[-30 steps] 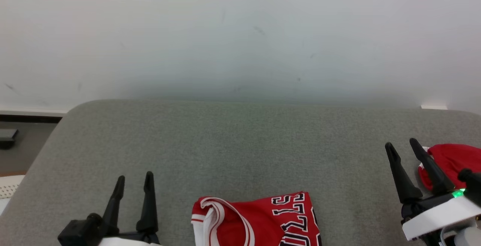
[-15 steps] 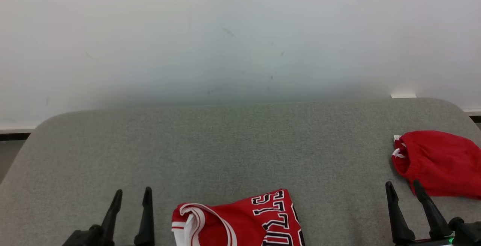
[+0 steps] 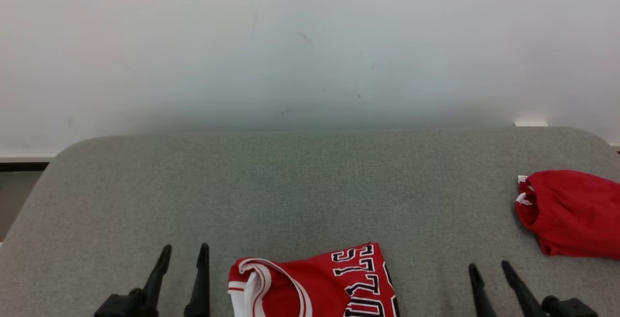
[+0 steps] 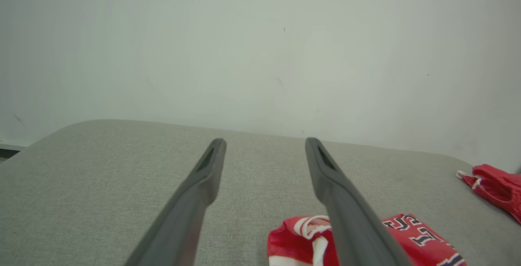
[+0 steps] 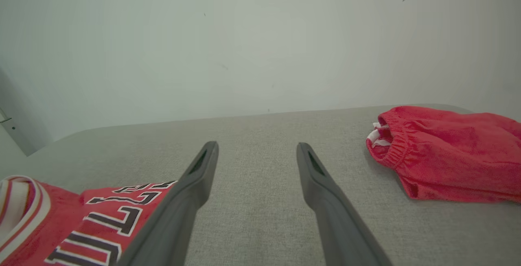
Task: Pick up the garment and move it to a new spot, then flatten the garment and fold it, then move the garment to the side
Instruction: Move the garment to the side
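A folded red jersey garment (image 3: 315,283) with white trim and black-and-white lettering lies at the near edge of the grey padded surface (image 3: 310,186). It also shows in the left wrist view (image 4: 421,229) and the right wrist view (image 5: 101,213). A second red garment, elastic-waisted shorts (image 3: 571,215), lies bunched at the far right (image 5: 447,156). My left gripper (image 3: 185,249) stands open just left of the jersey, nothing between its fingers (image 4: 265,142). My right gripper (image 3: 489,264) is open too, between jersey and shorts, touching neither (image 5: 257,144).
A plain white wall (image 3: 310,40) rises right behind the surface. The surface's rounded left corner drops to a dark strip and floor (image 3: 19,171). Bare grey fabric spreads across the middle and back.
The head camera has shifted. My right gripper has drawn back and down from beside the red shorts, which stay lying on the surface. The left gripper keeps its place by the jersey.
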### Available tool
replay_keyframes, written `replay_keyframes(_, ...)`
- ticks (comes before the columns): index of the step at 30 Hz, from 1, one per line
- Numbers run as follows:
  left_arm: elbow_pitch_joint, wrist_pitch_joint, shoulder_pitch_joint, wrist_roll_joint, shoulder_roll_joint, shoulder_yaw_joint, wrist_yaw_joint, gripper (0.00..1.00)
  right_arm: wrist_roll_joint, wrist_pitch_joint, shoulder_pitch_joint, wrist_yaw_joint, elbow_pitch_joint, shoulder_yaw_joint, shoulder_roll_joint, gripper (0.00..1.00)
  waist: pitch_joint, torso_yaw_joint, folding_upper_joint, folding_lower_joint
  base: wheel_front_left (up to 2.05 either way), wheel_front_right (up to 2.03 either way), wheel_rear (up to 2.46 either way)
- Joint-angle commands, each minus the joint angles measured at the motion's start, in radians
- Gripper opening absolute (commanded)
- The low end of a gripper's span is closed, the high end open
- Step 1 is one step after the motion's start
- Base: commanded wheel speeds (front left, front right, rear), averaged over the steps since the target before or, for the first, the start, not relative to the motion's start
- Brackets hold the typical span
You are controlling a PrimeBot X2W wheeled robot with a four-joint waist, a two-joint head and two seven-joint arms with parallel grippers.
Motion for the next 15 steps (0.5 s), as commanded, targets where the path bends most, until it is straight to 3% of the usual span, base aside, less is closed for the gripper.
replay_keyframes(1, 0.004, -0.001, -0.009, 0.003, 0.004, 0.001, -0.001, 1.00, 0.013, 0.009, -0.019, 0.000, 0.027, 0.030, 0.010, 1.00, 0.003, 0.009, -0.0001, 0.0000, 0.00, 0.00, 0.00)
replay_keyframes(10, 0.016, -0.001, -0.018, -0.001, 0.004, -0.008, -0.010, 1.00, 0.106, 0.173, -0.161, 0.000, 0.200, 0.209, 0.048, 1.00, 0.005, 0.057, -0.0001, 0.0000, 0.00, 0.00, 0.00)
replay_keyframes(15, 0.021, -0.001, -0.026, 0.012, 0.004, -0.019, -0.015, 1.00, 0.134, 0.289, -0.219, 0.000, 0.315, 0.232, 0.069, 1.00, 0.006, 0.103, -0.0001, 0.0000, 0.00, 0.00, 0.00)
